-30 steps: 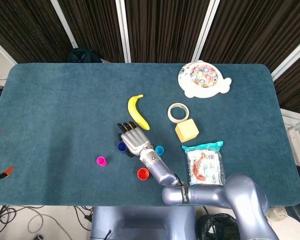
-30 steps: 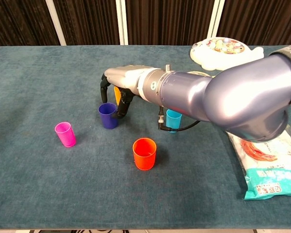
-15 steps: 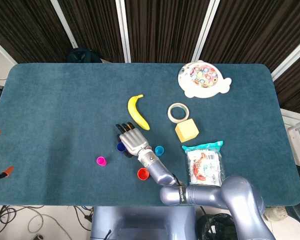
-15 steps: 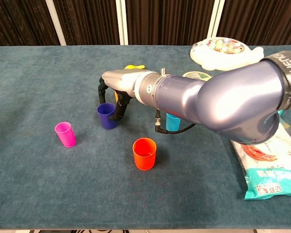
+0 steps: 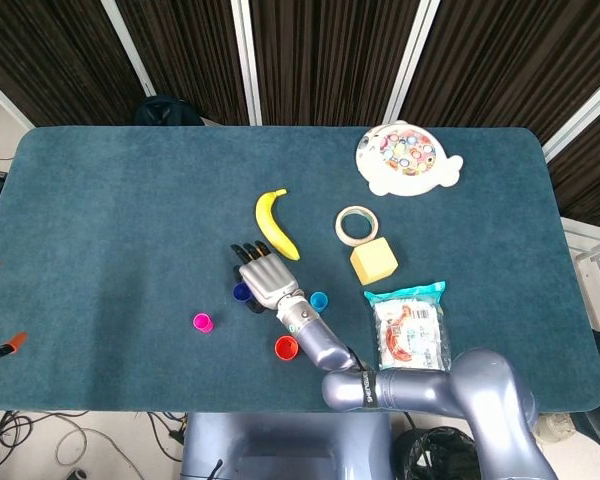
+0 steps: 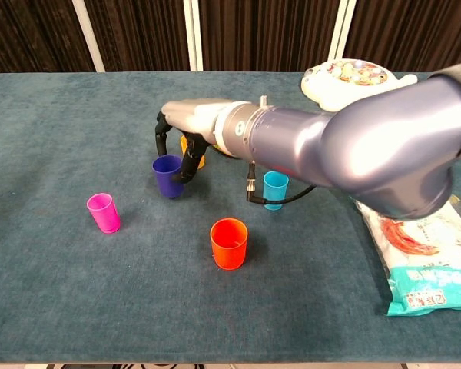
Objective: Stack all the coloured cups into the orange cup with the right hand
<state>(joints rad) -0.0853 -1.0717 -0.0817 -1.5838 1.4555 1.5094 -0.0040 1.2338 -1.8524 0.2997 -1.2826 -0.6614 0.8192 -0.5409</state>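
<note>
The orange cup stands upright near the table's front, apart from the others. My right hand reaches over the dark blue cup and grips its sides between thumb and fingers. That cup looks slightly tilted and just off the cloth. A magenta cup stands to the left. A cyan cup stands to the right, under my forearm. My left hand shows at the left edge of the head view.
A banana lies just beyond the hand. Further right are a tape roll, a yellow block and a snack bag. A patterned plate sits at the far right.
The right hand has closed on the blue cup's sides. The cup has shifted slightly left and up. The other cups have not moved.
</note>
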